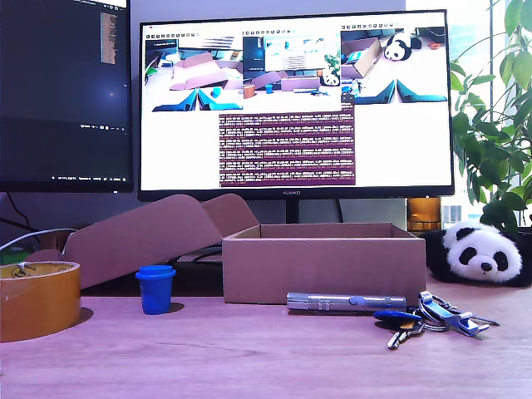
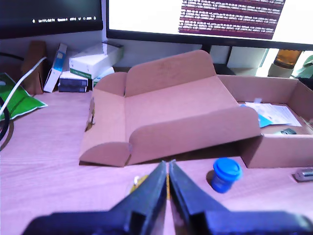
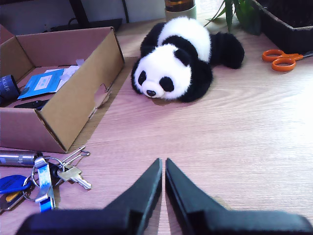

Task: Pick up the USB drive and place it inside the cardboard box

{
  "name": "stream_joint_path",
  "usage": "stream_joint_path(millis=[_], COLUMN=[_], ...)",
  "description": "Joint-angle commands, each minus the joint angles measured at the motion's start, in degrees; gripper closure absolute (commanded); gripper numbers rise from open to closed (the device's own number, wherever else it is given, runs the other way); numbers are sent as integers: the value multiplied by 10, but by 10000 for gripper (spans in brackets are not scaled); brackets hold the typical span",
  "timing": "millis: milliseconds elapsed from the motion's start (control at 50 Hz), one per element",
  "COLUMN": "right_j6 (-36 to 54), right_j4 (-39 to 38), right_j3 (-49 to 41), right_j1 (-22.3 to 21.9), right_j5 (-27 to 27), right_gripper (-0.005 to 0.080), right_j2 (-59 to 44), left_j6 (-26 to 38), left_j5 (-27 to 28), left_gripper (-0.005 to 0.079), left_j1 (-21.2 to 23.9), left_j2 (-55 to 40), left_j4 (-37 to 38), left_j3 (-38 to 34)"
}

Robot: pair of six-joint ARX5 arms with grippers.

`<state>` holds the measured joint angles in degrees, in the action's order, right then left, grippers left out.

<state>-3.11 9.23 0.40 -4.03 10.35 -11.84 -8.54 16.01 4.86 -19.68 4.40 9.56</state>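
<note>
Wood-grain desk point(image 1: 249, 357) runs across the whole scene, backed by a lit monitor point(image 1: 295, 100) and a darker screen point(image 1: 62, 91) beside it. The exterior view shows neither arm; each gripper appears only in its own wrist view.

The cardboard box point(image 1: 324, 270) sits mid-desk under the lit monitor, open-topped, its lid flap point(image 2: 171, 112) folded out and sloping down to the desk. From the exterior view only the plain front wall shows, so its contents are hidden there. The second wrist view looks over the wall: a blue paper point(image 3: 41, 83) lies on the floor, and just beside it is the USB drive point(image 3: 30, 104), a slim black stick, small and hard to make out. It is inside the box.

A toy panda point(image 1: 478, 253) lies just beside the box, toward the desk's back edge. A tape roll point(image 1: 37, 299) is cut off at the exterior view's left. The blue cup point(image 1: 155, 288) stands upright near the box's front corner. A silver tube point(image 1: 345, 301) lies along the box's front wall, with a bunch of keys point(image 1: 432, 316) touching its end. Orange scissors point(image 3: 281, 58) show only in the second wrist view.

My first gripper point(image 2: 167, 169) hangs above the desk before the lid flap, jaws pressed together, holding nothing. My second gripper point(image 3: 163, 166) hangs over bare desk near the keys, jaws all but touching, also holding nothing.
</note>
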Motion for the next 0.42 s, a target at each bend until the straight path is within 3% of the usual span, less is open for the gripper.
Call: stream_joint_path(millis=[0,400], right_j6=[1,1], right_j4=[-4,-4], right_j3=[0,0], right_j1=[3,3], right_j5=[1,1], right_gripper=[765,765], right_j2=[-1,-1], left_j6=[-1,-5], left_j5=[0,0], left_gripper=[766,766], left_j1=[0,0], left_j2=[11,78], left_j4=[9,96], left_j3=[-17,-17])
